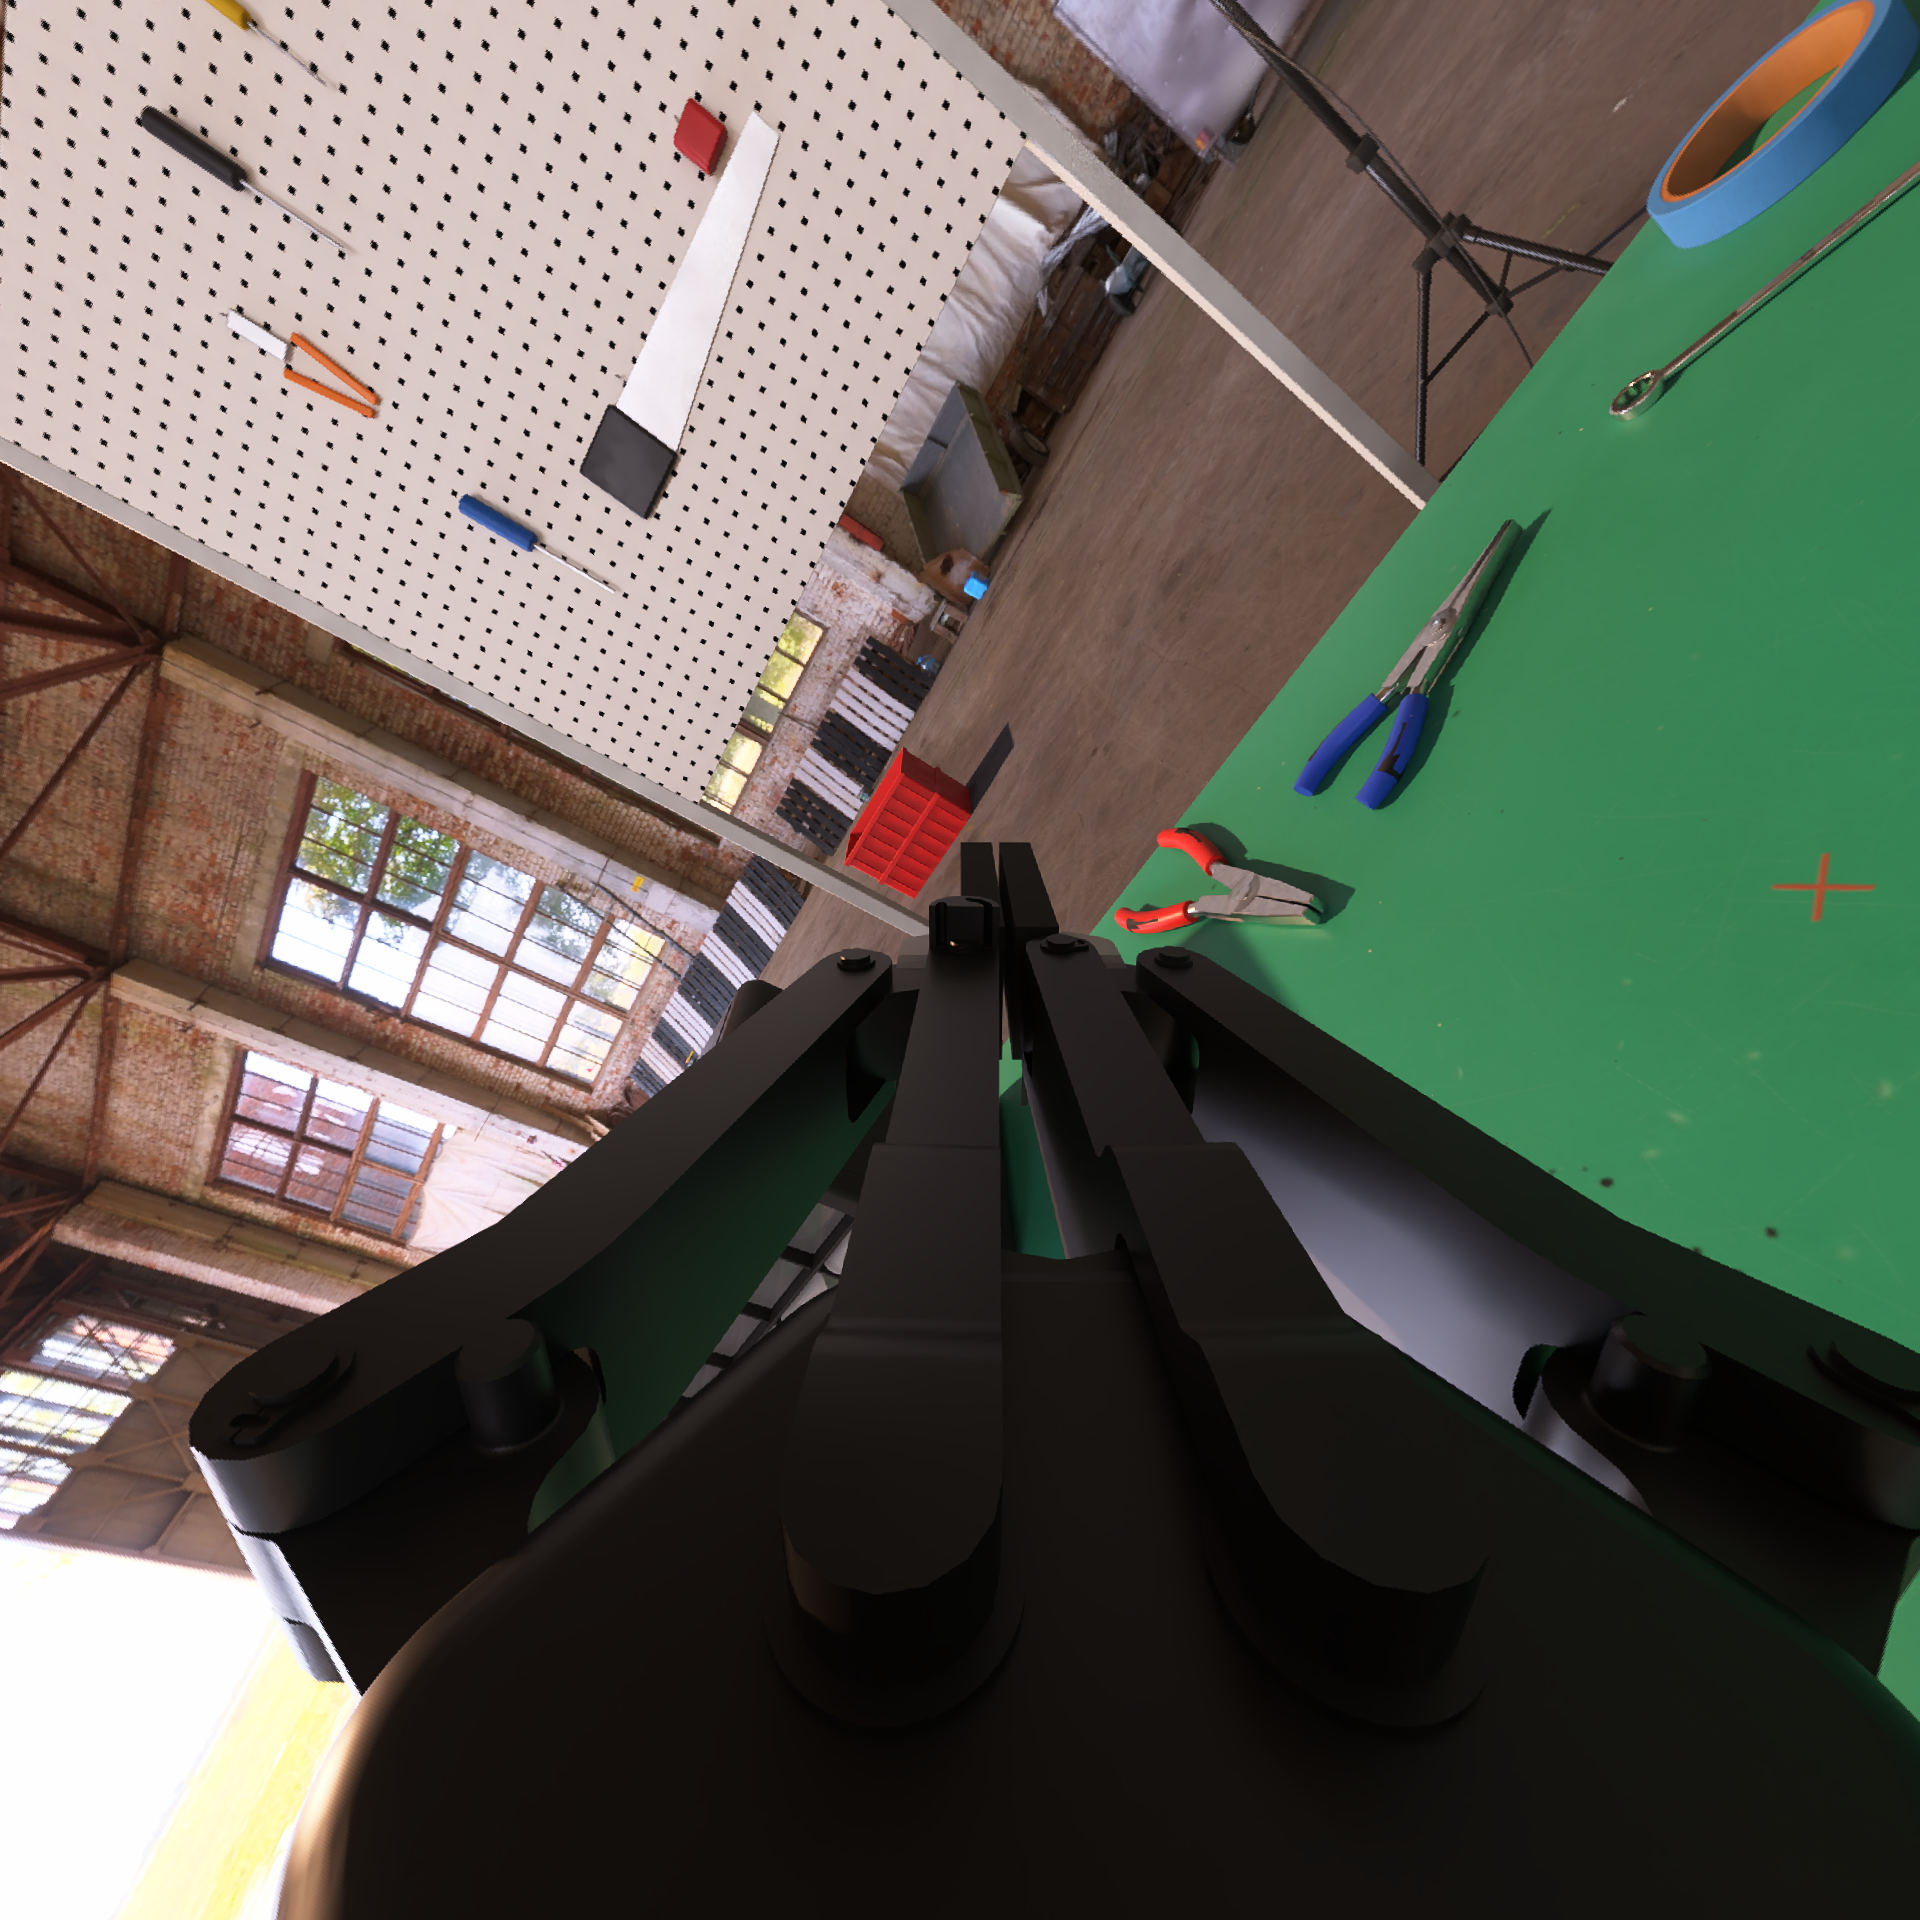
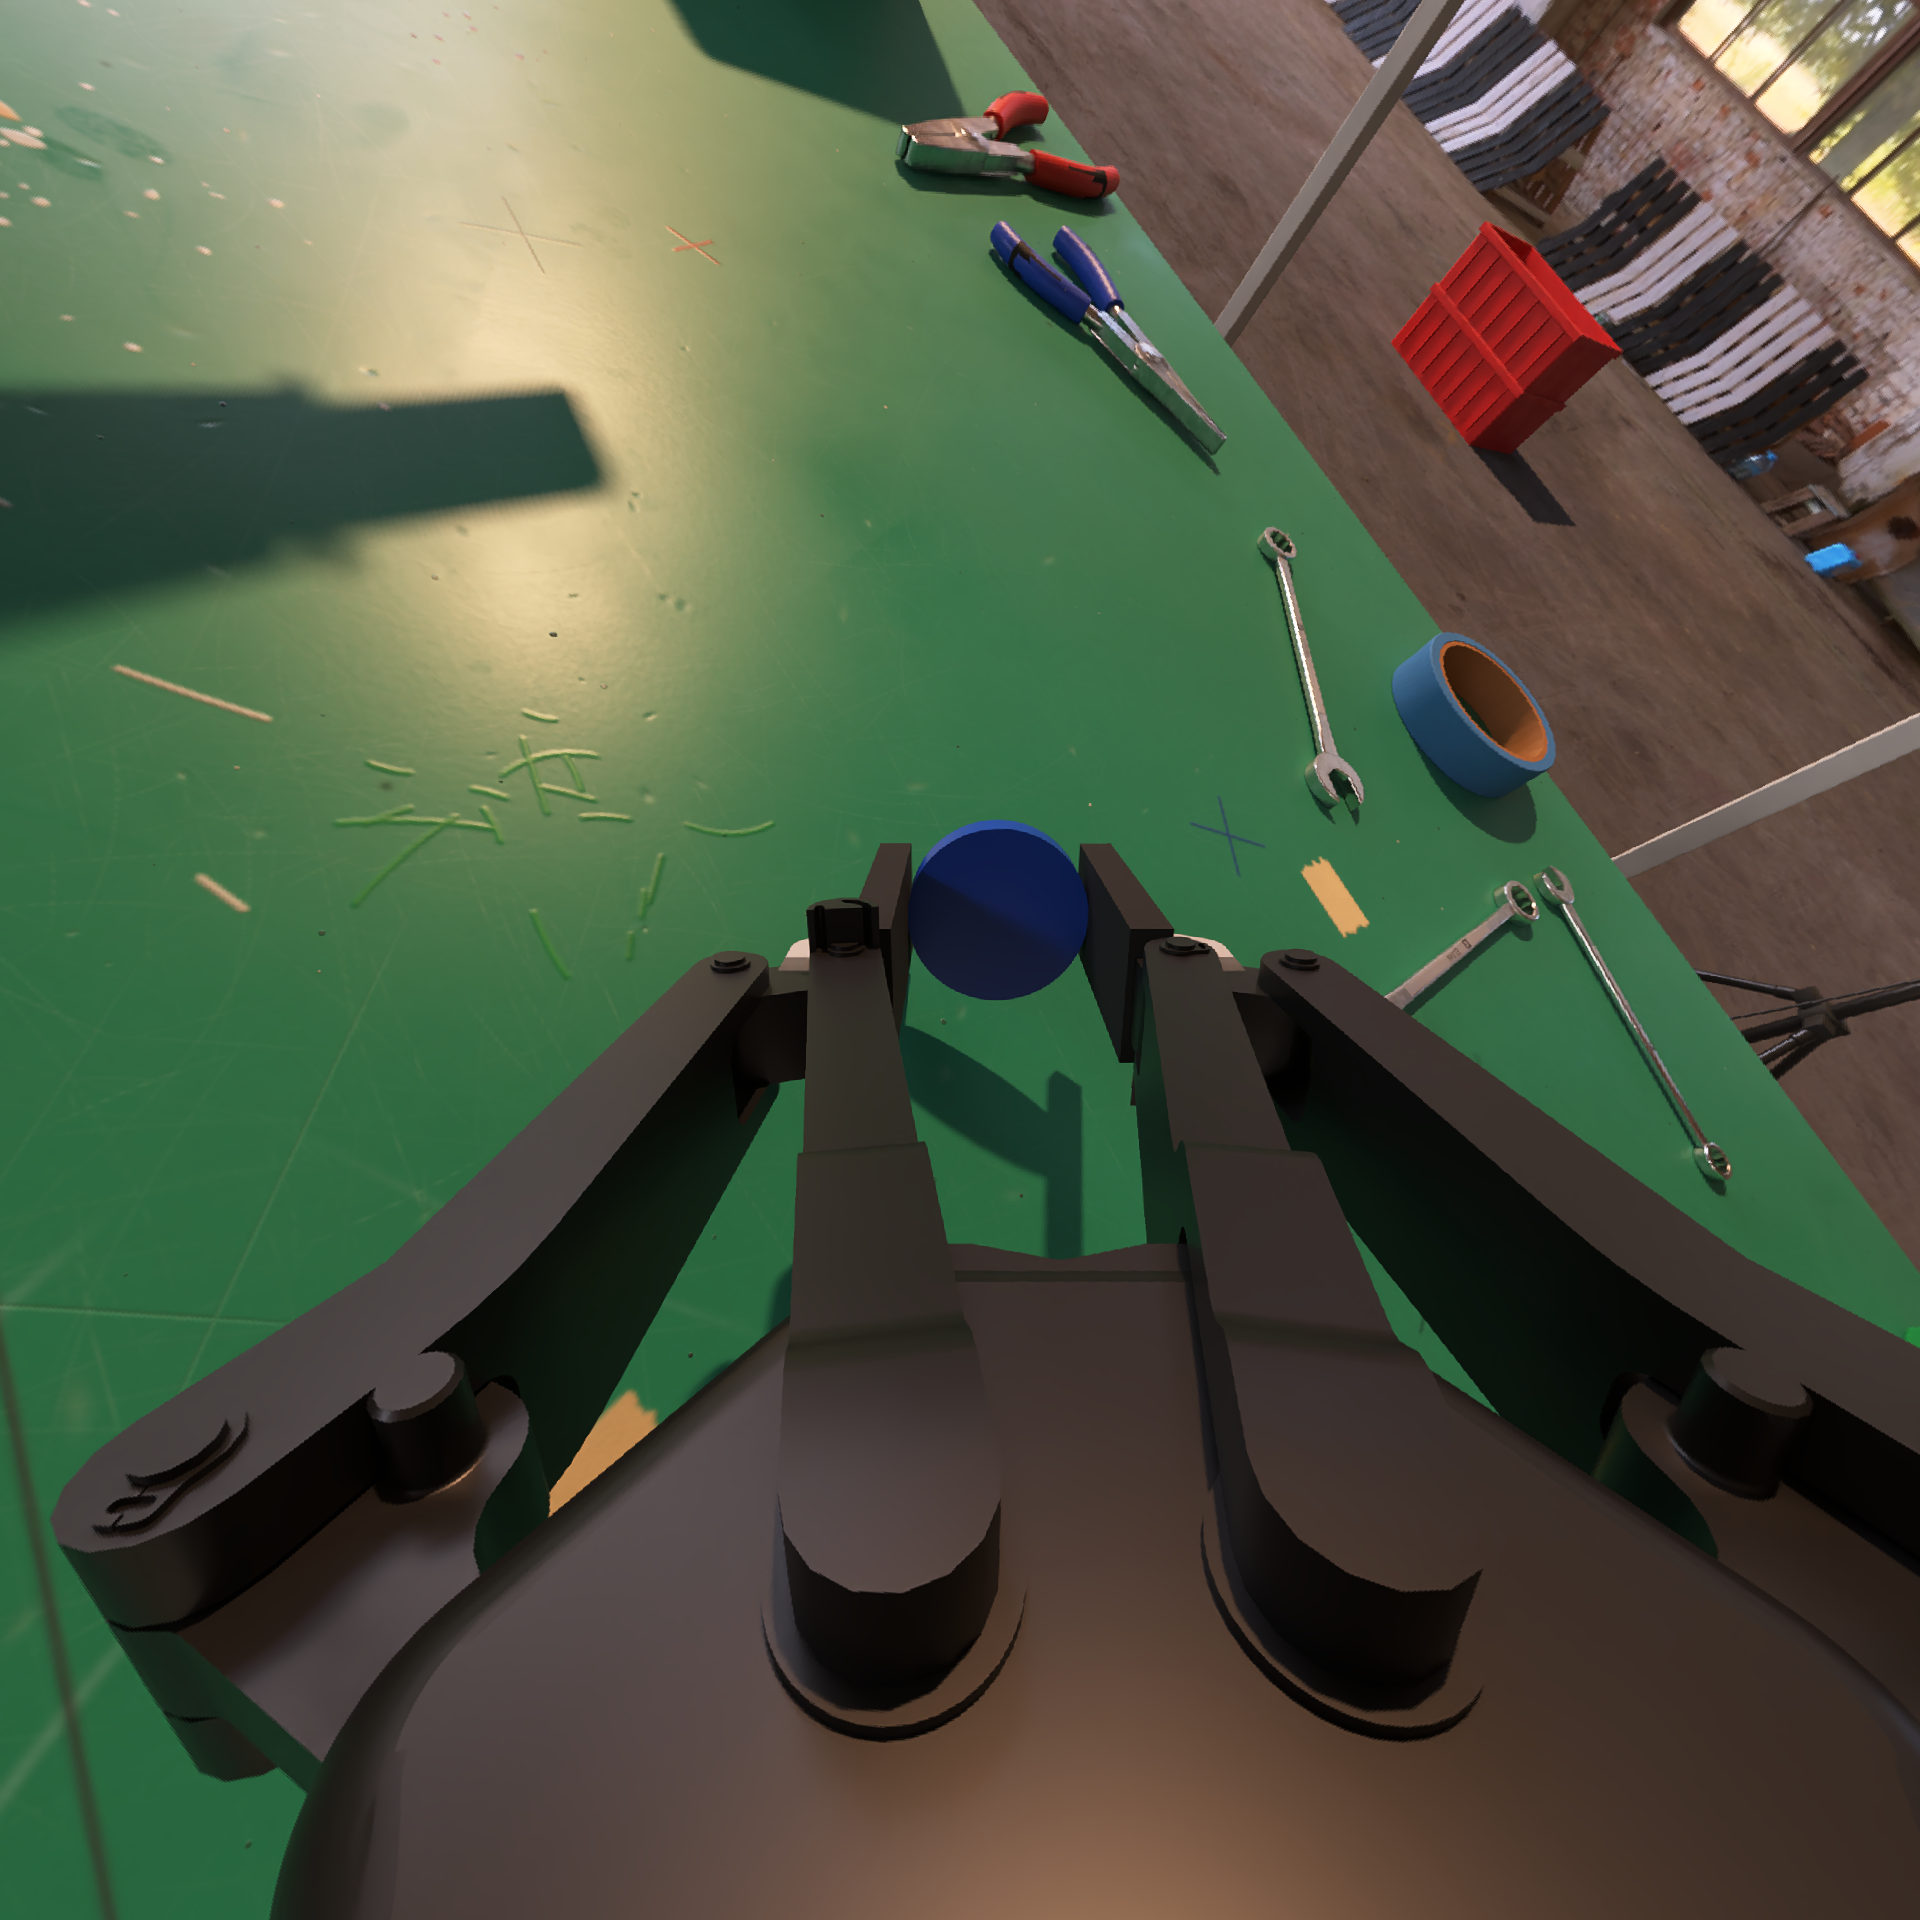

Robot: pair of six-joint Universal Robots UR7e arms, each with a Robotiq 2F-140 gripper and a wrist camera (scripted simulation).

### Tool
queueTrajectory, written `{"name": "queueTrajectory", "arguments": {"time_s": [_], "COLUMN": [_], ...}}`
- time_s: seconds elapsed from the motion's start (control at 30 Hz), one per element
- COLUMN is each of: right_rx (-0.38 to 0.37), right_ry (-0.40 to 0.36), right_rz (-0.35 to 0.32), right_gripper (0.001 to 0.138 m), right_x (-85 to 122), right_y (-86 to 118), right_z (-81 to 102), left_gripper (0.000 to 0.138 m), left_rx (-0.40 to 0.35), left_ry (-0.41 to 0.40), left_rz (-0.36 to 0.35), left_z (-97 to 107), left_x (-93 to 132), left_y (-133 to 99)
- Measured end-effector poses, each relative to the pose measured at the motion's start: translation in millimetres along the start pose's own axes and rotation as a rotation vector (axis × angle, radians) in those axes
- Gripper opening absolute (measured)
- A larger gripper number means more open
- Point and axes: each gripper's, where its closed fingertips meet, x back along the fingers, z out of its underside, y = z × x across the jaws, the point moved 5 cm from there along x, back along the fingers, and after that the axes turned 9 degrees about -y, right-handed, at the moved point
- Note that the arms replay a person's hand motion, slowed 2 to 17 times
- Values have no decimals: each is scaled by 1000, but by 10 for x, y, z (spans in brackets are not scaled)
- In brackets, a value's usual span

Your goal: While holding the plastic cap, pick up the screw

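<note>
My right gripper [image 2: 997, 894] is shut on a round blue plastic cap [image 2: 997, 909] and holds it on edge just above the green table [image 2: 623, 582]. My left gripper [image 1: 1000, 883] is raised and tilted over the table's edge. Its jaws are closed to a narrow slit. No screw shows between the pads.
Red-handled pliers [image 1: 1226, 894], blue-handled pliers [image 1: 1403, 686], a wrench [image 1: 1766, 281] and a blue tape roll [image 1: 1777, 125] lie along the table's edge. A pegboard [image 1: 468, 312] with tools hangs beyond. Two more wrenches [image 2: 1631, 1018] lie right of the cap. A red crate [image 2: 1496, 332] stands on the floor.
</note>
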Motion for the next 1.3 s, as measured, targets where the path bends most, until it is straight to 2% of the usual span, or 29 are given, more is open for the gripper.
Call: {"name": "queueTrajectory", "arguments": {"time_s": [1.3], "right_rx": [4], "right_ry": [12], "right_rz": [-2], "right_gripper": [43], "right_x": [-9], "right_y": [3], "right_z": [17], "left_gripper": [2], "left_rx": [11], "left_ry": [-15], "left_rz": [0], "left_z": [25], "left_x": [9], "left_y": [-25]}}
